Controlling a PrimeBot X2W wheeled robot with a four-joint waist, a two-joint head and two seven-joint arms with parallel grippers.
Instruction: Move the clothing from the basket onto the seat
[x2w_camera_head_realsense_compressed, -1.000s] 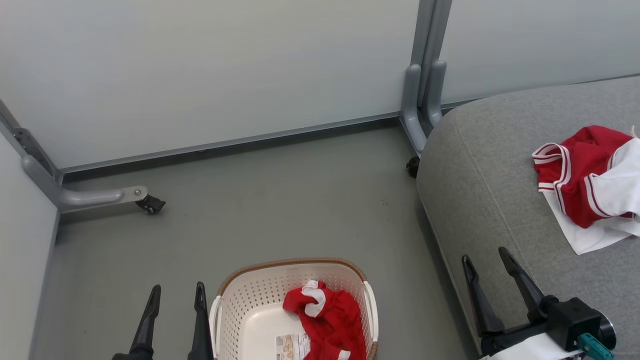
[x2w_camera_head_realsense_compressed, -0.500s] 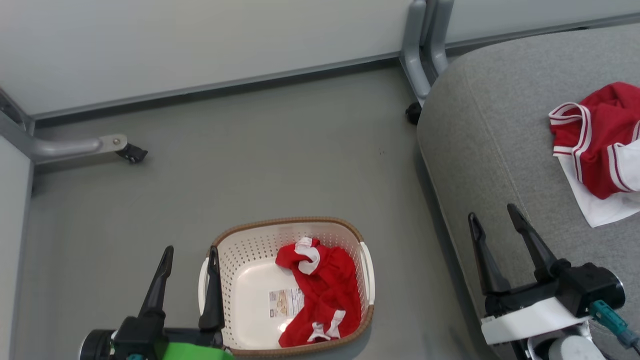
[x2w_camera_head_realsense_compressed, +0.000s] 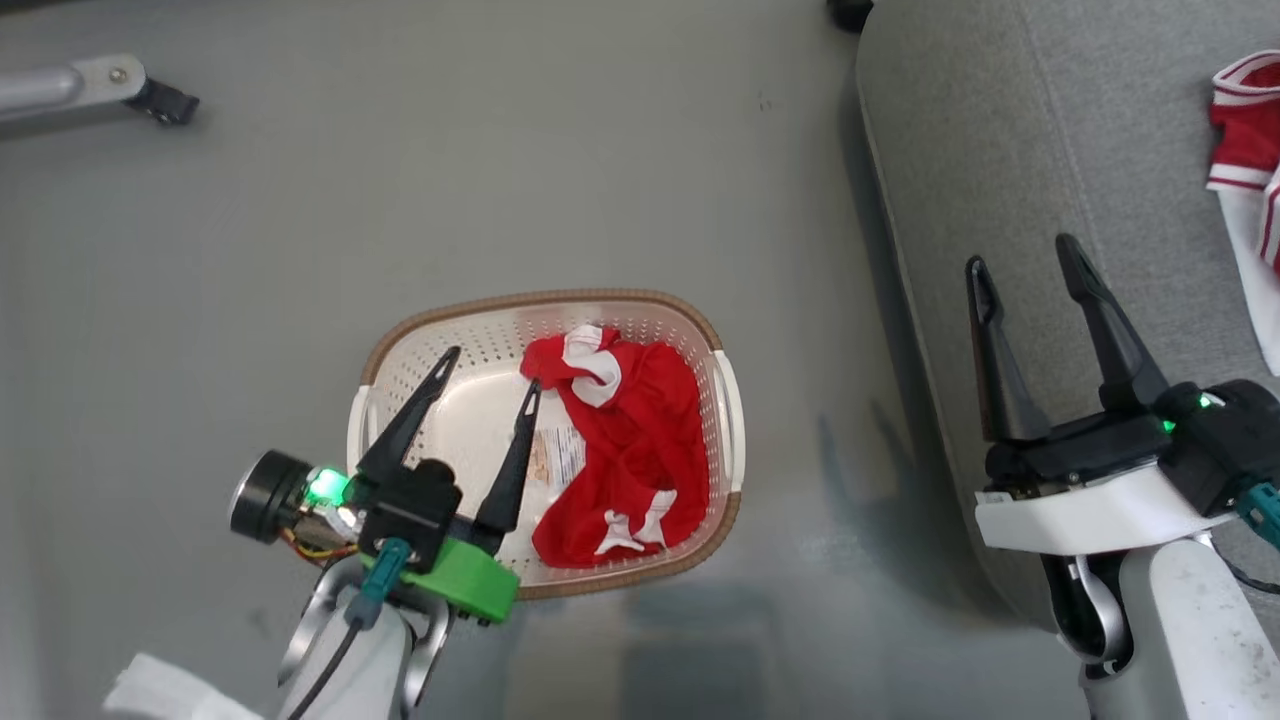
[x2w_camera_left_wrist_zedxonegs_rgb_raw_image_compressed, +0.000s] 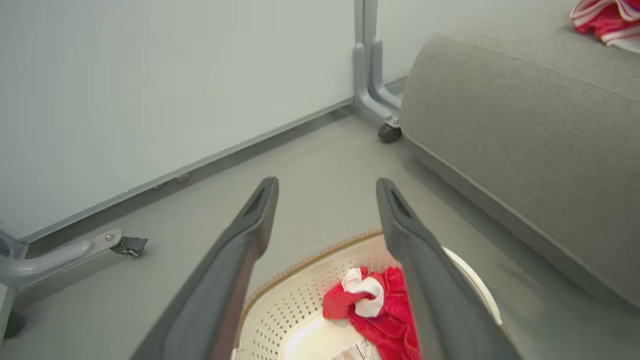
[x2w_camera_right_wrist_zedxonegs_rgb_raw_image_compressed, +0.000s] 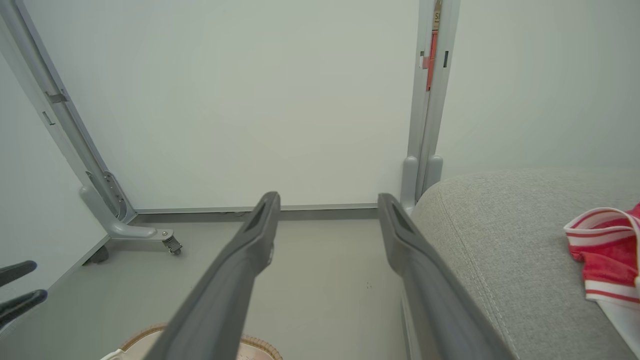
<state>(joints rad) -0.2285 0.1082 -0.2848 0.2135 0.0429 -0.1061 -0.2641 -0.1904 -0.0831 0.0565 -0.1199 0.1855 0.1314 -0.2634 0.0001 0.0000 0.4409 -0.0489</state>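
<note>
Holding the left gripper wide apart, gripping nothing. Hovering it above the left half of the basket, tips pointing to 1 o'clock in the head view. Finding the clothing, red and white, bunching up in the basket's right half, at 3 o'clock from those tips, next to a paper label on the bottom. Holding the right gripper wide apart too, gripping nothing, hanging by the left edge of the seat, at 3 o'clock from the basket. Finding other clothing lying on the seat at 2 o'clock from the right gripper. Spotting a grey wheeled foot far off at 10 o'clock.
</note>
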